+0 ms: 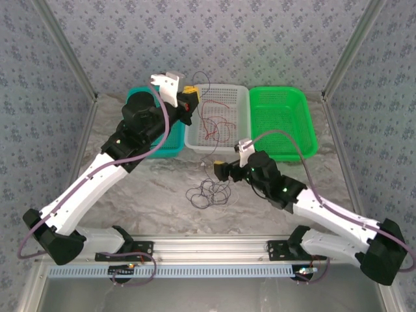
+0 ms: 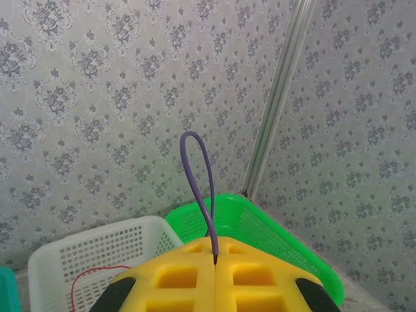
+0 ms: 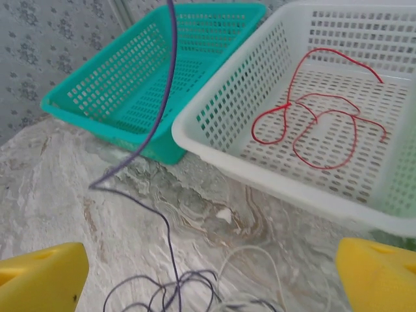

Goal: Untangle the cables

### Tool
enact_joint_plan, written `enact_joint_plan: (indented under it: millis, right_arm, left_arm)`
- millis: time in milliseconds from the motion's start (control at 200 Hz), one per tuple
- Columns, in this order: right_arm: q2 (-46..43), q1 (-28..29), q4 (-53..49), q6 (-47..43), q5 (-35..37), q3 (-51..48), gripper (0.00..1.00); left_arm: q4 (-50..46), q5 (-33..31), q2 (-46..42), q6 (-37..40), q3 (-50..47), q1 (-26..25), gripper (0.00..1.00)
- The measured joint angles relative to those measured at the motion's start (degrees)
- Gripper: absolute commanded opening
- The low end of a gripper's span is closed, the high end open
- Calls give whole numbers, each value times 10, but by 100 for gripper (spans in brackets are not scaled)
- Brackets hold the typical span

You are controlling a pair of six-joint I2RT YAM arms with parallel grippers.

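Left to right: the left gripper [image 2: 214, 250] is hanging high over the seam between the teal basket [image 1: 170, 144] and the white basket [image 3: 227, 97]. Its fingers are pressed together, pinching a loop of the dark cable [image 2: 190, 134], and that strand is running down to the tangle [image 1: 209, 192] lying on the table [image 1: 162, 195] just near of the white basket. The red cable [image 3: 288, 104] is lying alone inside the white basket. The right gripper [image 3: 209, 273] is hovering well above the table near the hanging dark strand, fingers spread wide and gripping nothing. The green basket [image 1: 279, 117] is sitting far right. My read on the step: pulling the dark cable out of the pale strand [image 3: 247, 247]. To do it well, the right gripper should be taking the hanging dark strand from the left. If the whole clump is rising as one lump, I'd be stopping and re-gripping nearer the crossing.
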Motion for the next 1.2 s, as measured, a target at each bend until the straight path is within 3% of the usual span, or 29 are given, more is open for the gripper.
enact_joint_plan:
  millis: [125, 195, 385, 480, 515, 565, 665, 750, 825, 954, 1199]
  right_arm:
    - [50, -9, 32, -2, -22, 17, 97]
    - [71, -15, 54, -2, -33, 25, 90]
    - [107, -40, 88, 6, -72, 51, 27]
    - [113, -42, 79, 4, -87, 70, 8]
    - [112, -43, 72, 3, -90, 77, 3]
    - [108, -45, 55, -7, -94, 88, 1]
    - [90, -57, -1, -19, -99, 116, 0]
    - [68, -78, -76, -41, -103, 164, 0]
    - [50, -102, -140, -60, -103, 223, 0]
    - [32, -146, -235, -90, -103, 346, 0]
    - [35, -192, -330, -107, -110, 491, 0]
  left_arm:
    - [15, 4, 0, -12, -3, 0, 5]
    - [21, 7, 0, -18, -7, 0, 5]
    - [24, 8, 0, -25, -18, 0, 5]
    - [24, 5, -1, -28, -27, 1, 6]
    - [23, 6, -2, -32, -30, 4, 12]
    - [22, 5, -3, -36, -35, 9, 25]
    - [15, 5, -4, -61, -36, 30, 32]
    - [5, 6, -4, -82, -38, 52, 58]
    - [-3, 6, -6, -98, -49, 69, 70]
    - [-28, 8, -7, -106, -69, 75, 79]
    - [-38, 41, -7, -118, -118, 75, 82]
